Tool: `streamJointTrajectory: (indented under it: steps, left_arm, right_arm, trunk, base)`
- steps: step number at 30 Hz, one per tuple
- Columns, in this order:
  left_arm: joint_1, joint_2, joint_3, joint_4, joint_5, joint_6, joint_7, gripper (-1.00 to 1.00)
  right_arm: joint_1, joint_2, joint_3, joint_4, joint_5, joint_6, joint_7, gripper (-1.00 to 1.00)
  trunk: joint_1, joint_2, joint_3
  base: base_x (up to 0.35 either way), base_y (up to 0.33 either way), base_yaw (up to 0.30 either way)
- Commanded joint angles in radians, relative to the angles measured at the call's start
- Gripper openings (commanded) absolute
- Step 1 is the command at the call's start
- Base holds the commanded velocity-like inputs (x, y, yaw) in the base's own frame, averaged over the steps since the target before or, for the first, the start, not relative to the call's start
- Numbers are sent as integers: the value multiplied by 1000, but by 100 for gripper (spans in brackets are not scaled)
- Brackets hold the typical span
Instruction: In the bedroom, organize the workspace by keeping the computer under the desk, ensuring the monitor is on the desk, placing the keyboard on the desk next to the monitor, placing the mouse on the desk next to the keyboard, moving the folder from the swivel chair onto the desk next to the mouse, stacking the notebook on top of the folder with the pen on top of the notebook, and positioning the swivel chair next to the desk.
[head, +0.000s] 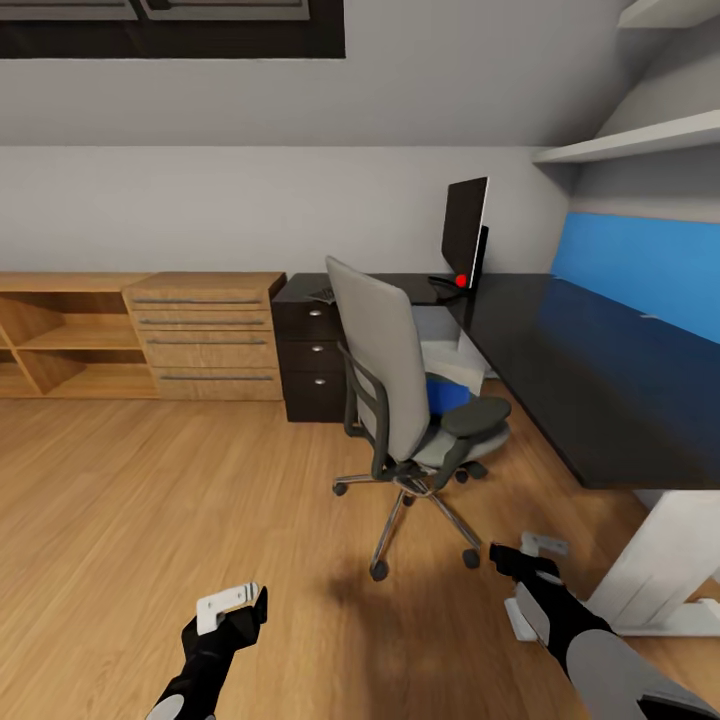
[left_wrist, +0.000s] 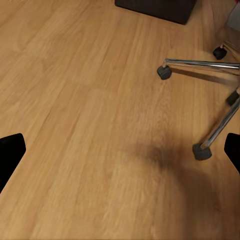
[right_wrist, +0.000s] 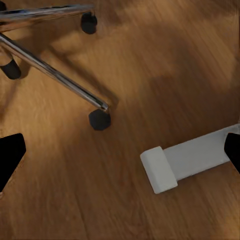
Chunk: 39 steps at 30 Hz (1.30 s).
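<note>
Closest to the robot are its two arms, held low over the light-brown wooden floor (head: 150, 500). The left gripper (head: 235, 605) has black tips, and its fingers stand wide apart with nothing between them. The right gripper (head: 525, 555) looks the same, spread open and empty too. Both hang in front of the robot, likely because it has no job for them yet and is just getting near the chair.

The landmark here is the grey padded swivel chair (head: 385, 370) with black armrests and a shiny star base on little wheels. Both grippers are near its base, on the robot's side of it. In the left wrist view, a chrome leg and a dark wheel (left_wrist: 202, 150) sit near the left gripper. In the right wrist view, another wheel (right_wrist: 99, 119) is near a white flat desk foot (right_wrist: 185, 160).

On the chair's seat, mostly hidden behind the tall back, lies something bright blue (head: 445, 392). That is probably the blue folder, so the chair has to be reached first.

Just beside the chair, on its far side, is the long black-topped desk (head: 590, 390) with a blue back panel (head: 640, 265). The chair is already close to it. Behind the chair, black drawers with round silver knobs (head: 312, 350) hold up the desk's far corner.

Past the chair, on the desk's far end, stands the wide black monitor (head: 465, 230) with a red dot, so that part looks done. Something small and grey (head: 322, 294) lies on the desk corner behind the chair; I cannot tell what it is.

Farthest off to the chair's other side is a light-wood dresser (head: 205, 335) by the wall.
</note>
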Motion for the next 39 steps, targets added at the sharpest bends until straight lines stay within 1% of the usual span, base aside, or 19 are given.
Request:
streamJointTrajectory:
  steps: [1, 4, 5, 8, 11, 22, 24, 25, 29, 39]
  left_arm:
    - [0, 0, -1, -2, 10, 4, 6, 100]
    - [0, 0, -2, -2, 10, 4, 6, 100]
    - [0, 0, -2, -2, 10, 4, 6, 100]
    - [0, 0, -2, -2, 10, 5, 5, 100]
    - [0, 0, -2, -2, 10, 6, 5, 100]
    - [0, 0, -2, 0, 9, 6, 5, 100]
    - [0, 0, -2, 0, 9, 6, 5, 100]
    - [0, 0, -2, 0, 9, 6, 5, 100]
    - [0, 0, -2, 0, 9, 6, 5, 100]
    - [0, 0, -2, 0, 9, 6, 6, 100]
  right_arm:
    - [0, 1, 1, -1, -5, -55, -2, 100]
    - [0, 2, 1, 2, -2, -127, -2, 100]
    - [0, 2, 2, 4, 0, -186, -2, 100]
    - [0, 2, 1, 4, 1, -229, -2, 100]
    - [1, 2, 2, 4, 1, -248, -3, 100]
    - [1, 2, 2, 1, 1, -266, -3, 100]
    - [1, 3, 2, 2, 1, -285, -4, 100]
    - [2, 3, 2, 3, 2, -317, -4, 100]
    - [3, 3, 2, 3, 2, -342, -5, 100]
    - [3, 7, 3, 4, 1, -350, -6, 100]
  trunk:
    - [0, 0, -1]
    - [0, 0, -1]
    - [0, 0, -1]
    - [0, 0, -1]
    - [0, 0, -1]
    - [0, 0, -1]
    - [0, 0, -1]
    - [0, 0, -1]
    - [0, 0, -1]
    - [0, 0, -1]
  base:
    - [58, 0, 0]
    - [57, 0, 0]
    - [222, 0, 0]
    - [237, 0, 0]
    - [98, 0, 0]
    - [155, 0, 0]
    - [37, 0, 0]
    - [167, 0, 0]
    - [236, 0, 0]
    - [115, 0, 3]
